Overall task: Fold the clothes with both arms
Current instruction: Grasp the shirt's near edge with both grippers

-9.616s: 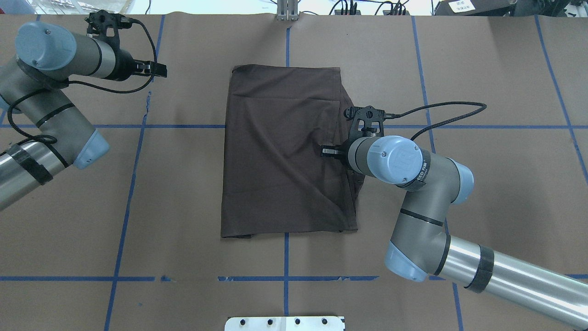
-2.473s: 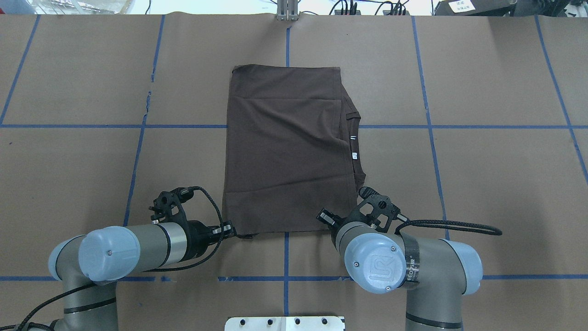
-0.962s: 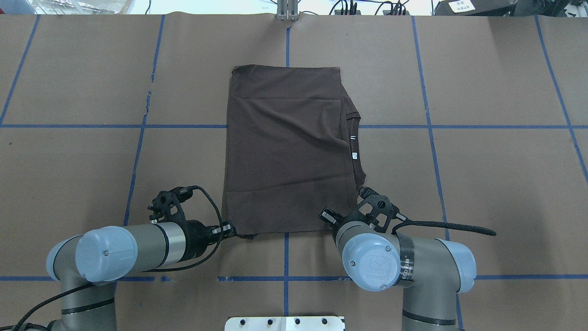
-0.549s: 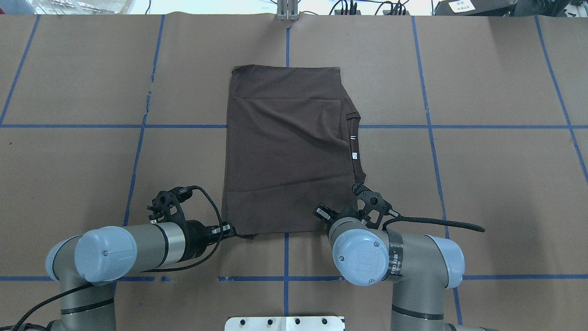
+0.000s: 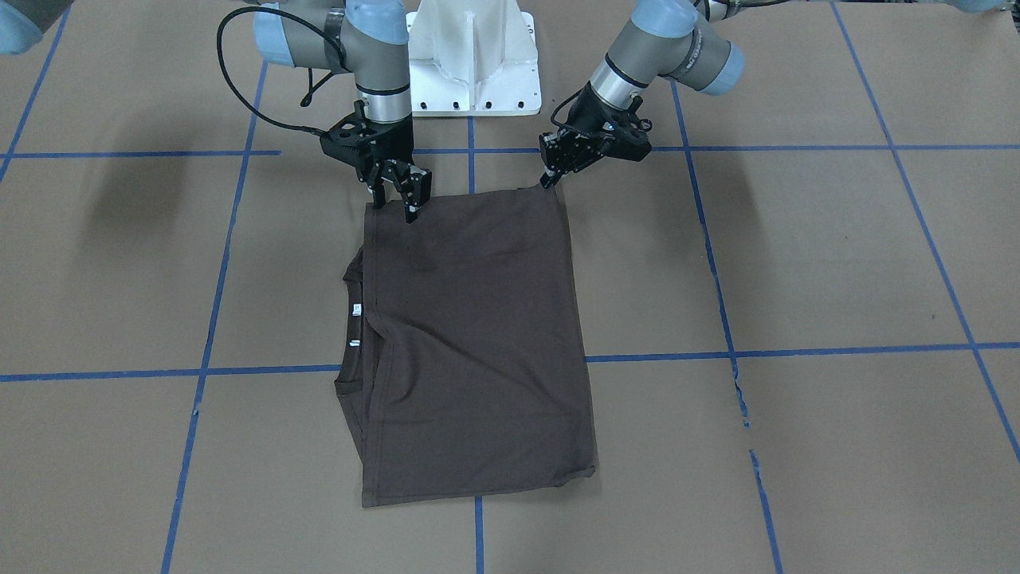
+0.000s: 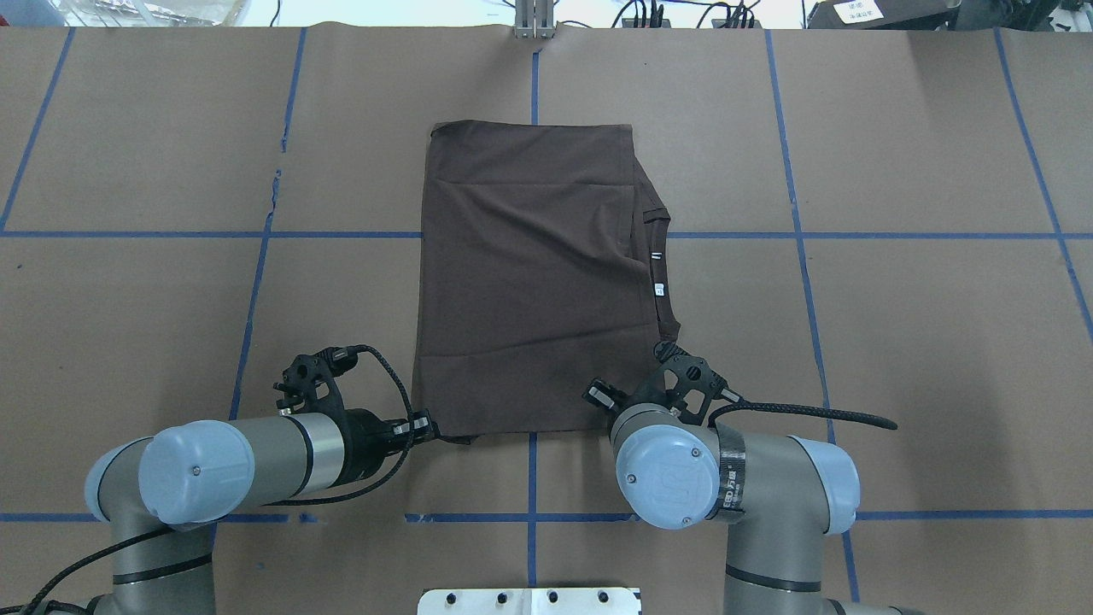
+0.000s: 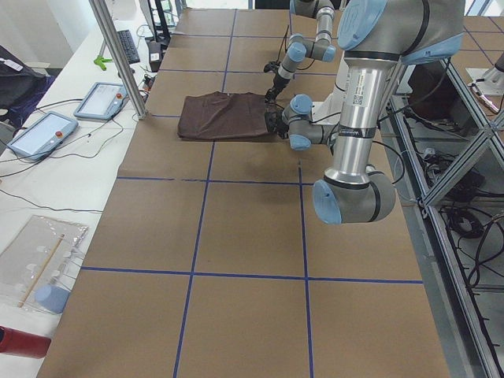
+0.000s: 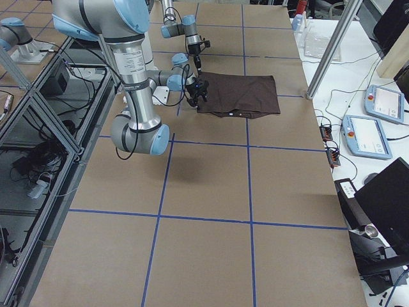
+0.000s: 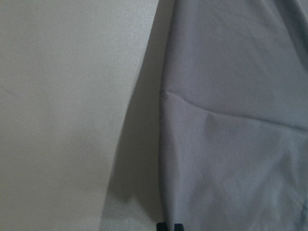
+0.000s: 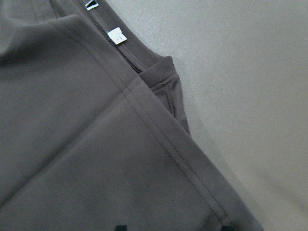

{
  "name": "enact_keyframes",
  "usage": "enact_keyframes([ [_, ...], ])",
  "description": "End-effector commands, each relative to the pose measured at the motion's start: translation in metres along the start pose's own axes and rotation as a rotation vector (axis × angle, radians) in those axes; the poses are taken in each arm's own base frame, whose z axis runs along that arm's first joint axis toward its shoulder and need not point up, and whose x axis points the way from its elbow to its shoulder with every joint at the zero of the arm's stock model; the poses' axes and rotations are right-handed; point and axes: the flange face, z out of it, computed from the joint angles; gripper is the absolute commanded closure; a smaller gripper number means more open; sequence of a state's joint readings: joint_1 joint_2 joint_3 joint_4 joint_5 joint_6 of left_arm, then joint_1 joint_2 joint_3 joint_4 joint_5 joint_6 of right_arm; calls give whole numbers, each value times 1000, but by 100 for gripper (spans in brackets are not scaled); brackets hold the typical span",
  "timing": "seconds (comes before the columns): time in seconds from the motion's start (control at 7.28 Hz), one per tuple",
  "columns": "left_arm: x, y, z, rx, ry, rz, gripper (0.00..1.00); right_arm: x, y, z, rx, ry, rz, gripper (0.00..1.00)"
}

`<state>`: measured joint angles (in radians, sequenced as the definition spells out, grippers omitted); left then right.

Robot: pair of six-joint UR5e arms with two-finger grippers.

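The dark brown T-shirt (image 6: 529,273) lies folded into a tall rectangle at the table's middle, with its collar and white neck tags (image 6: 658,289) showing at its right edge. My left gripper (image 6: 427,424) is shut on the shirt's near left corner; it also shows in the front view (image 5: 548,180). In the left wrist view its fingertips (image 9: 169,226) meet on the cloth's edge. My right gripper (image 5: 398,204) is open and points down over the near right corner. In the right wrist view its fingertips (image 10: 173,227) stand wide apart over the hem. In the overhead view it is mostly hidden under its wrist.
The white pedestal base (image 5: 474,56) stands at the near edge between the arms. Blue tape lines (image 6: 529,478) cross the brown table cover. A metal post (image 6: 534,21) stands at the far edge. Tablets (image 7: 102,98) lie on a side table beyond it.
Over the last second my right arm shifted left and slightly forward over the shirt's near right corner. The left arm and the shirt have held still.
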<state>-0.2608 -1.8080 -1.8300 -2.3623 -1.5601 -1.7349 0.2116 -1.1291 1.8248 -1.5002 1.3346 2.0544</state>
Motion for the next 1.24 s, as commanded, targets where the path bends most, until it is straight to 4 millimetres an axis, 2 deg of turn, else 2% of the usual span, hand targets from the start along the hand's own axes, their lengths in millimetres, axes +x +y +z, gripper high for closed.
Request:
enact_keyframes([
  [0.0,0,0,-1,0,1,0,100,0,0,0,0,1,1,29],
  [0.14,0,0,-1,-2,0,0,100,0,0,0,2,0,10,39],
  [0.41,0,0,-1,0,1,0,100,-2,-1,0,9,-9,49,76],
  [0.55,0,0,-1,0,1,0,100,-5,-2,-3,7,-16,66,100],
  [0.96,2,0,-1,-1,5,1,100,-10,-10,-7,10,-31,111,100],
  [1.1,9,-1,-13,-6,26,3,100,-13,-12,-18,-1,-50,116,100],
])
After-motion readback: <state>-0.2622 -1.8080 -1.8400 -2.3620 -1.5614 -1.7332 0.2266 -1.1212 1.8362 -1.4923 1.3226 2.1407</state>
